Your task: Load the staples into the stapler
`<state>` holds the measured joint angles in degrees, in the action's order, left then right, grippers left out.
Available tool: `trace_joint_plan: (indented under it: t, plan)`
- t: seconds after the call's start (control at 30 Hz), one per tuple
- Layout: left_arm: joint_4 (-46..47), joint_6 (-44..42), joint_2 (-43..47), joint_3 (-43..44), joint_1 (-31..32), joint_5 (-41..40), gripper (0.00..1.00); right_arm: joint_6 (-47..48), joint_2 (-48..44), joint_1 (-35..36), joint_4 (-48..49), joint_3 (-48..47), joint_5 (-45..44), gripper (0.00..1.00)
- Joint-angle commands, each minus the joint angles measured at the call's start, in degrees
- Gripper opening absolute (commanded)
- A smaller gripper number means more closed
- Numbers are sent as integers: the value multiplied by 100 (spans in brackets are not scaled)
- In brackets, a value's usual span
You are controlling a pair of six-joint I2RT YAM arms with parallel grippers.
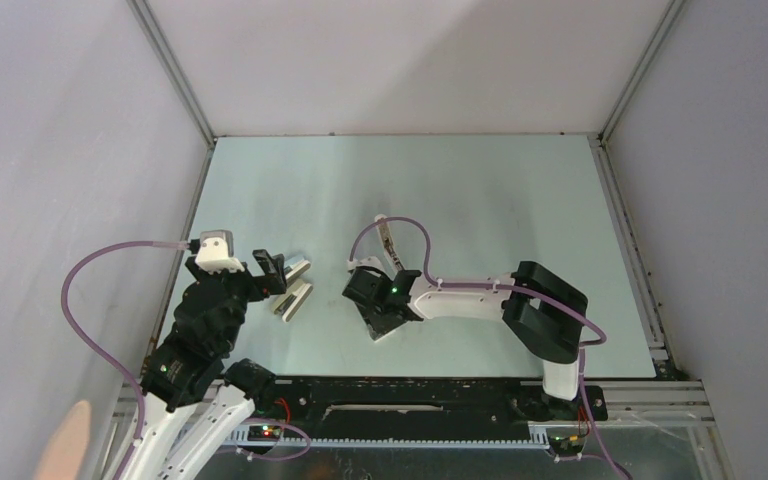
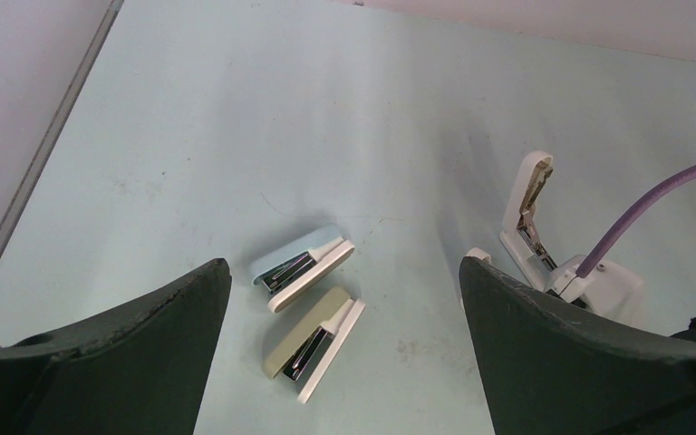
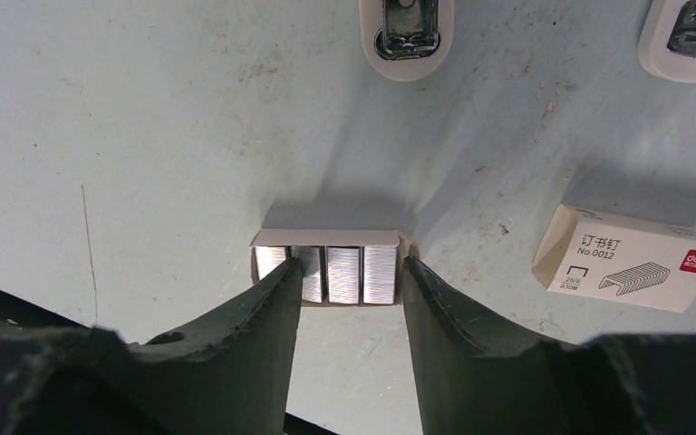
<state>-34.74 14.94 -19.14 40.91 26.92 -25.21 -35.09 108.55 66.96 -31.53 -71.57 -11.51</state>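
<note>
Right jaws: apart, straddling staples (image 3: 362,274) on desk (image 3: 145,136); we cannot confirm grip.
Left jaws: wide apart, empty.
Stapler (image 2: 524,213): hinged open; we judge it ready for loading.

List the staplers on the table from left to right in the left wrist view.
At the left, the blue-topped stapler and the beige stapler, which overlap too much to rank against each other → the stapler, hinged open, at the right.
</note>
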Motion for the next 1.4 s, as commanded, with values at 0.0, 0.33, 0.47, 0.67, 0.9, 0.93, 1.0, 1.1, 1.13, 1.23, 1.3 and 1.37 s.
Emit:
trace_joint_plan:
  t: [0.0,0.33,0.47,0.67,0.9,0.93,1.0,1.1,1.13,1.23,1.3,1.37]
  plan:
    - [181,-61,-46,-21,-53,48,100,-16,162,24,16,-110,145,49]
    - [180,-61,-42,-21,-55,50,100,64,12,116,180,-116,227,30]
    - [182,-61,-39,-21,-55,52,100,128,3,176,127,-206,152,22]
    - [183,-64,-40,-21,-55,53,100,304,-129,294,207,-265,172,17]
    - [179,-61,-37,-21,-63,52,100,624,-444,469,350,-264,91,12]
    - [178,-61,-37,-21,-64,57,100,678,-475,489,383,-267,99,12]
    - [182,-61,-33,-21,-63,60,100,776,-530,528,441,-266,113,11]
    - [183,-61,-38,-21,-64,52,100,910,-577,569,541,-260,235,11]
    - [181,-61,-38,-21,-64,57,100,910,-580,580,558,-260,227,12]
    - [185,-61,-46,-21,-64,53,100,763,-556,581,420,-260,-23,15]
    - [192,-61,-42,-21,-64,69,100,649,-512,544,269,-261,-162,17]
    - [195,-61,-46,-21,-64,72,100,524,-457,481,138,-259,-163,19]
